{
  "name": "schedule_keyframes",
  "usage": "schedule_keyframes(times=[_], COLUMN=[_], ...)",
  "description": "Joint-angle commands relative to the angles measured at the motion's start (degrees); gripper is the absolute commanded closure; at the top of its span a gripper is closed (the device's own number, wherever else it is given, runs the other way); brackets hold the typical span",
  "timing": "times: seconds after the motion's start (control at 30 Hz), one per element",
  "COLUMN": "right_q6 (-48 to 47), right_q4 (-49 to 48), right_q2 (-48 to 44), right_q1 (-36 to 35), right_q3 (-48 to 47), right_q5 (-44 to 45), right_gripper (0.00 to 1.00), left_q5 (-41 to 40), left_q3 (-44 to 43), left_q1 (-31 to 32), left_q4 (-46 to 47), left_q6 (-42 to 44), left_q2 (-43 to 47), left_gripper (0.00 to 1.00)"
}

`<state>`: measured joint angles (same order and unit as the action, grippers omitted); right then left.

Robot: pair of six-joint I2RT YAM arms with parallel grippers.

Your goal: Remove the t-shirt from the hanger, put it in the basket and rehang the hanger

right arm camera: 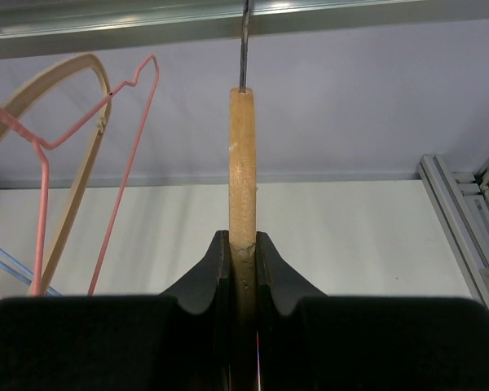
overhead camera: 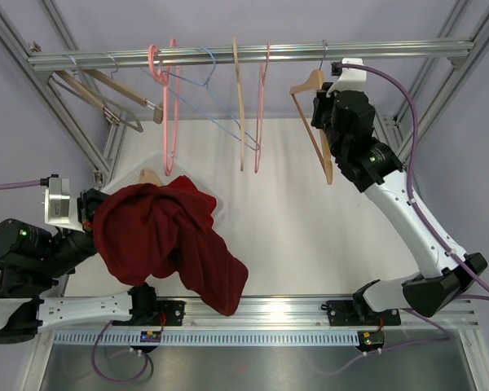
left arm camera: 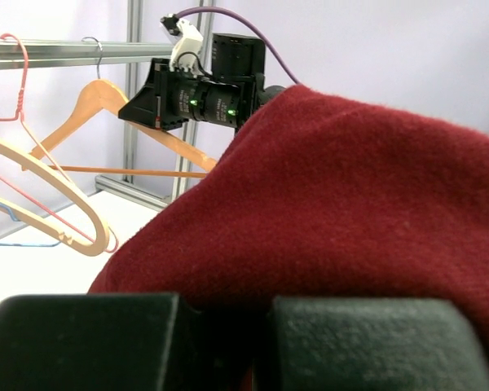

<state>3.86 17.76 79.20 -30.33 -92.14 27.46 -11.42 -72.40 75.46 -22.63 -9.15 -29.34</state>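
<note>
T-shirt is held bunched at the near left, pinched by the left fingers. The wooden hanger is pinched by the right fingers. If loosely gripped, the shirt could be dropped.

Dark red t-shirt, bunched and draped at the table's left, well apart from bare wooden hanger, hanging on the rail at right

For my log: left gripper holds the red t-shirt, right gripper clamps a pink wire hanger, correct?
Not pink wire: the right wrist view shows the right gripper clamped on the wooden hanger. The left gripper does hold the red t-shirt.
</note>
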Motion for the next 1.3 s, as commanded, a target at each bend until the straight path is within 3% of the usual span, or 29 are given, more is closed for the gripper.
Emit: schedule_keyframes(times=[0.0,0.03,0.07,0.17,0.33,0.5,0.63,0.8,0.87,1.13,1.27], right_q6=[2.3,2.8,3.1,4.0,5.4,7.0,8.0,8.6,8.7,9.5,10.6], right_q4=[-1.3,-1.5,-1.7,-1.5,-1.1,-1.2,-0.4,-0.3,0.2,1.1,1.4], right_q2=[-3.3,-3.7,-4.7,-6.6,-10.1,-15.6,-19.6,-25.2,-26.6,-28.7,-29.0], right_q1=[0.4,0.4,0.4,0.4,0.4,0.4,0.4,0.4,0.4,0.4,0.4], right_q3=[2.2,2.7,3.4,4.3,6.0,9.1,11.2,14.9,15.6,17.0,18.0], right_q5=[-0.8,-1.2,-2.1,-3.6,-5.2,-7.2,-8.6,-9.8,-10.7,-13.5,-15.7], right_gripper=[0.93,0.88,0.76,0.60,0.41,0.35,0.31,0.31,0.31,0.31,0.32], left_q5=[-2.0,-3.0,-3.3,-4.1,-4.8,-4.8,-11.1,-19.8,-25.2,-34.2,-35.4], left_q3=[-2.0,-1.8,-1.7,-1.9,-4.1,-13.2,-21.7,-35.9,-41.9,-41.4,-31.7], left_q1=[0.0,0.0,0.0,0.0,0.0,0.0,0.0,0.0,0.0,0.1,-0.2], left_q4=[4.8,4.8,4.8,4.9,4.9,4.3,1.7,-1.2,-0.1,22.3,33.0], left_q6=[1.3,1.5,1.9,2.1,2.9,6.0,11.2,22.7,31.0,60.5,65.7], left_q2=[0.0,-0.1,-0.2,-1.0,-3.0,-8.3,-12.7,-19.2,-22.4,-28.8,-26.5], left_gripper=[1.00,1.00,1.00,1.00,1.00,1.00,1.00,1.00,1.00,1.00,1.00])
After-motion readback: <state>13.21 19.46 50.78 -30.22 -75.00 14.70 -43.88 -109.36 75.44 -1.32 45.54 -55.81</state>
